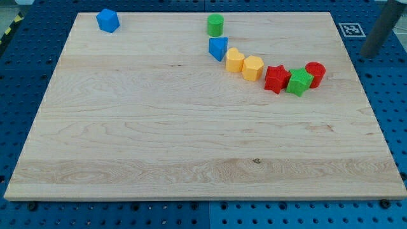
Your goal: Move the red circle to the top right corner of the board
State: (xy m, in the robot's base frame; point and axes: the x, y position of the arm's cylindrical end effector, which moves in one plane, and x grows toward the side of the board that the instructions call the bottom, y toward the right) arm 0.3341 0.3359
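The red circle point(316, 73) stands on the wooden board point(191, 140) at the right, at the right-hand end of a curved row of blocks. It touches a green star point(299, 82), which touches a red star point(276, 79). My tip point(368, 55) is the lower end of a dark, blurred rod at the view's top right, just off the board's right edge. It is up and to the right of the red circle and apart from it.
The row runs left through two yellow blocks point(252, 67) point(234, 60) to a blue triangle point(218, 48). A green cylinder point(215, 25) stands above them. A blue cube point(108, 20) sits at the top left. A black-and-white marker point(348, 28) lies by the top right corner.
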